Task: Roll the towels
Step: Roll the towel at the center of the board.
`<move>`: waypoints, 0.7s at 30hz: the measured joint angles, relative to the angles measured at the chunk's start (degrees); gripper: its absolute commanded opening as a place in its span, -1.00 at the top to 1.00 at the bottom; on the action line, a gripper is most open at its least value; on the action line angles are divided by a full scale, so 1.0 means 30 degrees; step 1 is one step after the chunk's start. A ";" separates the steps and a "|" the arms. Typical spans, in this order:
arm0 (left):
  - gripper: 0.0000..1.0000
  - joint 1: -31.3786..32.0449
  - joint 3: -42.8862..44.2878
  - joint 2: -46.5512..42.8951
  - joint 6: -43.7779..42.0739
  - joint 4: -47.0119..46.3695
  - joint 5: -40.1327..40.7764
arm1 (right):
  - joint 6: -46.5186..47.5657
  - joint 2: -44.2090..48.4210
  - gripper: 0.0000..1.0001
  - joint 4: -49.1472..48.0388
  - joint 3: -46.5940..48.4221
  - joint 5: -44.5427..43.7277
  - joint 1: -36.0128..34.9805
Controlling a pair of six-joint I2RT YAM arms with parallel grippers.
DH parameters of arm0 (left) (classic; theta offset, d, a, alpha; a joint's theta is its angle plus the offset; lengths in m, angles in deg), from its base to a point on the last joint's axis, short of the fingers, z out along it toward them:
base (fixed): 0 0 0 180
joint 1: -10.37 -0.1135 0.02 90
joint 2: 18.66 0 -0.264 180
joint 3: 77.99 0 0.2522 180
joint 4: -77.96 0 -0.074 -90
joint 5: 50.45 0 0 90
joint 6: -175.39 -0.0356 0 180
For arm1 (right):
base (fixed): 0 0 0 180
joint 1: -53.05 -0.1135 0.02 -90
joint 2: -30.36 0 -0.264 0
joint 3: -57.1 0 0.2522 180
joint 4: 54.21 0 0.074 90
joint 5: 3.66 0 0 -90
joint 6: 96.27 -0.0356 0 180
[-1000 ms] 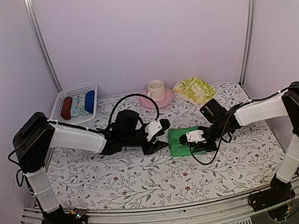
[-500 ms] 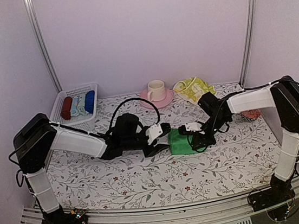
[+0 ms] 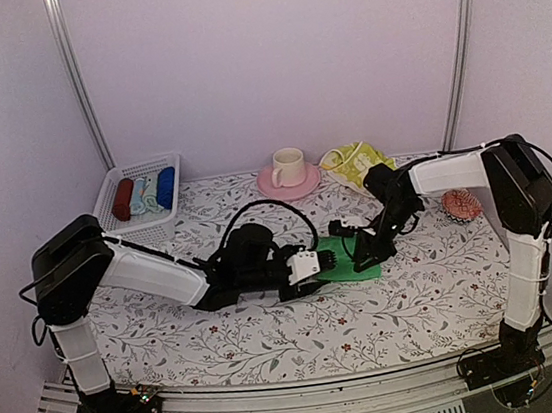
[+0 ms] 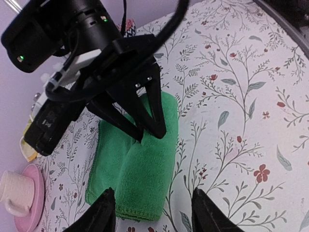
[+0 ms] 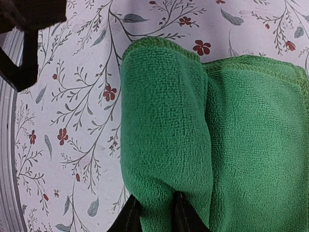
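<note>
The green towel [image 3: 346, 264] lies mid-table, part rolled: a thick roll [image 5: 164, 135] sits on its flat remainder [image 5: 260, 145]. My right gripper [image 5: 155, 218] is opening on one end of that roll, and its black fingers [image 4: 153, 113] come down onto the far end of the towel [image 4: 135, 169] in the left wrist view. My left gripper [image 4: 154, 215] stands open at the near end, one tip over the cloth, the other over bare table. In the top view the left gripper [image 3: 324, 265] and right gripper [image 3: 360, 253] face each other across the towel. The pale yellow towel [image 3: 360, 164] lies crumpled at the back.
A white basket [image 3: 128, 217] at back left holds dark red, pale blue and deep blue rolls. A pink saucer [image 3: 276, 188] with a cream cup [image 3: 288, 163] stands at back centre. A small red patterned object [image 3: 460, 206] lies by the right arm. The floral table [image 3: 272, 338] is bordered by side walls.
My left gripper has moved nearer and to the right, up to the towel's end. My right arm swung back, its gripper now at the towel's far end. The red patterned object came into view.
</note>
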 measured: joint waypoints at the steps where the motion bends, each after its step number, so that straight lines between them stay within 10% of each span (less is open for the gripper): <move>1: -0.09 0.0138 0.0007 0.0160 -0.0372 -0.0095 0.0182 | -0.0007 -0.0175 0.47 0.0277 0.0240 0.0087 0.0036; 21: -0.16 0.0947 0.0670 0.2885 -0.5129 -0.1377 0.2412 | -0.0007 -0.1377 0.44 0.2047 0.1749 0.0699 0.0284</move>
